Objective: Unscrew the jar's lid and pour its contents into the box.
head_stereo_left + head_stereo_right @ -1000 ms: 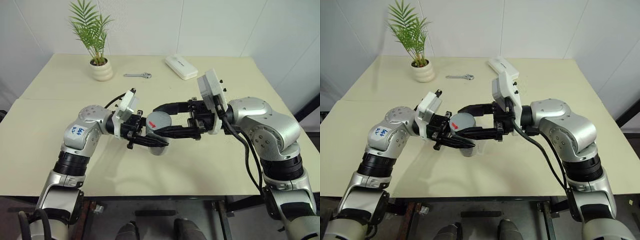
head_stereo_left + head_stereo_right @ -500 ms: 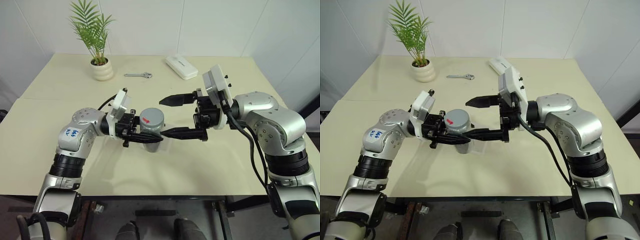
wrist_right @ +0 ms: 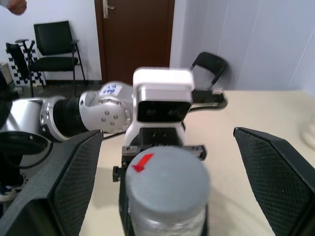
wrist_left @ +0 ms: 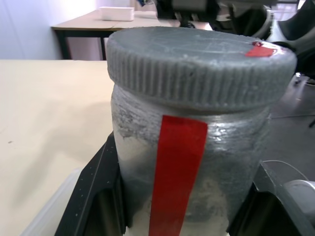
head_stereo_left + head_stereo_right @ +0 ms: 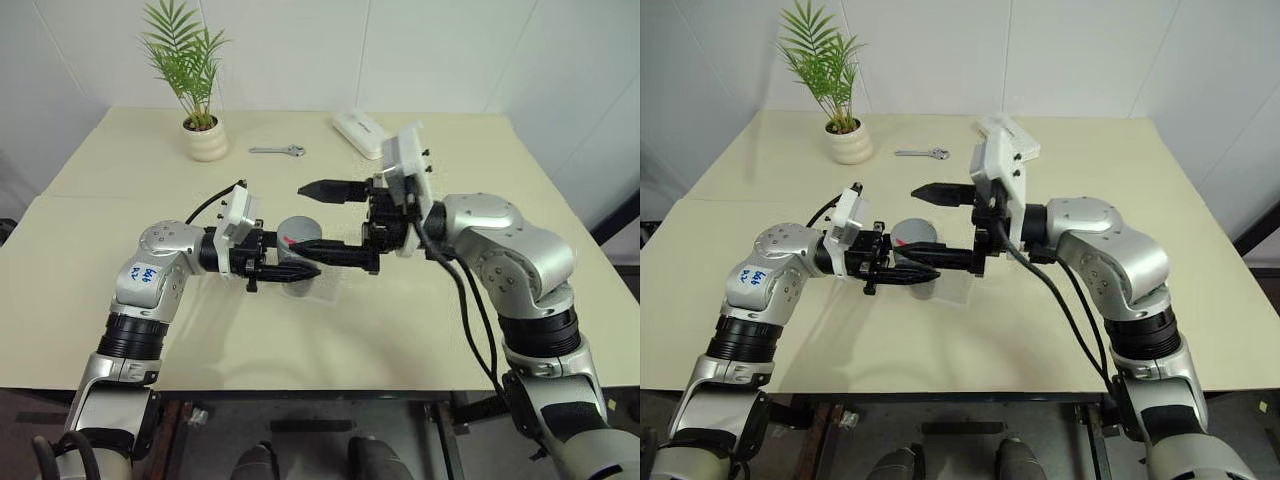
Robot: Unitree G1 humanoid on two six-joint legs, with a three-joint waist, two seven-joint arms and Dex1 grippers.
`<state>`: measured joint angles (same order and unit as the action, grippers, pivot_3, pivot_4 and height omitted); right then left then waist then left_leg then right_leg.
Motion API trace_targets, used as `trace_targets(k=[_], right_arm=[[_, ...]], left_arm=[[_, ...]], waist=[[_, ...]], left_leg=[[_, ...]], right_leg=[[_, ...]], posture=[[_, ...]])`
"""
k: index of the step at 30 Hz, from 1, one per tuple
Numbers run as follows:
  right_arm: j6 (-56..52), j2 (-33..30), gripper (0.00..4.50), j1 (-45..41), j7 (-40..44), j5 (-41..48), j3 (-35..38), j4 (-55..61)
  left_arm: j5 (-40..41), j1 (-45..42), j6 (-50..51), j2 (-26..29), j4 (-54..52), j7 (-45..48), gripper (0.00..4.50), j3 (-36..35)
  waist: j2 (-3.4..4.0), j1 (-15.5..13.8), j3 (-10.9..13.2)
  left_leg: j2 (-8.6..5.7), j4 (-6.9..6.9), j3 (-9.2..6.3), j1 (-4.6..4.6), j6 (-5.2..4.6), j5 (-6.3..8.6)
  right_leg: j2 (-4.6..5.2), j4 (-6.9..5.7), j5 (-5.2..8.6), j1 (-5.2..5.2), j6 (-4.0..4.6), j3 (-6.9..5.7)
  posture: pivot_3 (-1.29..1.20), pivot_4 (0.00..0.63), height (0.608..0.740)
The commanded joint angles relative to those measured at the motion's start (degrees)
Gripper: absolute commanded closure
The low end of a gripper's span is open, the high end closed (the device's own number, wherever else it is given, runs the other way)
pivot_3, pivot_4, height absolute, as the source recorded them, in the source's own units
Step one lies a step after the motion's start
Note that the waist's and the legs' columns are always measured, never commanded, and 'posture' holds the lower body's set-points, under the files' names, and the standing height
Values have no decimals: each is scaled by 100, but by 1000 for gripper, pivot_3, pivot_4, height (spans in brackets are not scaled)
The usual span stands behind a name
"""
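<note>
The right gripper's [image 3: 167,182] two black fingers [image 3: 74,182] stand wide apart, either side of the grey lid [image 3: 167,179] on the jar [image 3: 165,219], which the left gripper [image 3: 162,150] clamps from the left.

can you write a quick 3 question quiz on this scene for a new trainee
1. True or false: the lid is already off the jar.
2. Which gripper holds the jar? A) left gripper B) right gripper C) both
3. Fill in: the jaws of the right gripper stand ____, one finger on each side of the lid.

Key
1. False. The lid sits on the jar, its red mark on top.
2. A. The left gripper is shut on the jar's body; the right one does not touch it.
3. Open.
</note>
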<state>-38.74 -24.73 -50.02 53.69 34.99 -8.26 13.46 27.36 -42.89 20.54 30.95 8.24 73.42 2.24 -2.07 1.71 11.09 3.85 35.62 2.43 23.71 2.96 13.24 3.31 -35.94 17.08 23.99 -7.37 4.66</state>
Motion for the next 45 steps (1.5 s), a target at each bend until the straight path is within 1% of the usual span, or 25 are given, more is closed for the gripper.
trace_targets(k=[1,10,13,19,21,26,33,36,41,42,45], right_arm=[[295,95,26,-21,-25,-203,-74,37],[753,147,26,-132,124,-569,-55,-580],[760,123,26,-172,183,-566,3,-746],[672,-16,26,-354,574,-443,103,-1081],[770,-75,26,-519,695,-473,186,-1390],[949,-362,26,-660,1227,-442,357,-1998],[1147,-1067,26,-519,2035,-583,474,-2652],[1150,-1227,26,-499,2227,-600,507,-2648],[875,-1164,26,-474,2256,-363,601,-2210],[829,-1088,26,-480,2169,-296,621,-2076],[658,-539,26,-496,1567,-99,592,-1427]], left_arm=[[41,27,-28,-51,-154,-75,2569,-56],[139,154,111,-68,-423,-204,2569,-107],[141,169,119,-68,-456,-230,2569,-106],[143,178,122,-65,-496,-274,2569,-105],[150,203,136,-65,-551,-302,2569,-108],[172,291,160,-42,-660,-380,2569,-142],[145,351,144,-29,-668,-416,2569,-225],[119,355,109,-16,-635,-430,2569,-250],[85,321,53,-38,-573,-477,2569,-261],[85,316,53,-40,-570,-478,2569,-254],[64,272,33,-93,-536,-498,2569,-202]], waist=[[0,-2,0],[0,8,0],[0,7,0],[0,5,0],[0,11,0],[1,2,0],[1,-11,1],[3,13,2],[9,37,5],[9,35,5],[9,48,5]], left_leg=[[0,0,-1,0,0,0],[0,1,-2,4,0,0],[0,2,-2,4,0,0],[0,2,-2,4,0,0],[0,1,-1,4,0,0],[0,4,-1,4,0,0],[0,17,-2,23,-4,3],[0,30,0,42,-6,4],[0,35,4,47,-4,3],[0,37,4,47,-4,3],[0,45,6,47,-4,3]], right_leg=[[0,-1,0,0,0,-1],[-1,-3,-1,4,-1,-2],[-1,-3,-1,4,-1,-2],[-1,-3,-1,4,-1,-2],[-1,-3,-1,4,-2,-2],[-1,-4,-1,4,-2,-2],[0,-1,-2,13,-3,-4],[0,-9,-4,34,-7,0],[-2,-27,-4,50,-7,7],[-2,-30,-4,50,-7,7],[-2,-38,-4,50,-7,12]], posture=[[0,150,740],[0,150,740],[0,150,740],[0,150,740],[0,150,740],[0,150,740],[0,150,740],[0,150,740],[0,150,740],[0,150,740],[0,150,740]])
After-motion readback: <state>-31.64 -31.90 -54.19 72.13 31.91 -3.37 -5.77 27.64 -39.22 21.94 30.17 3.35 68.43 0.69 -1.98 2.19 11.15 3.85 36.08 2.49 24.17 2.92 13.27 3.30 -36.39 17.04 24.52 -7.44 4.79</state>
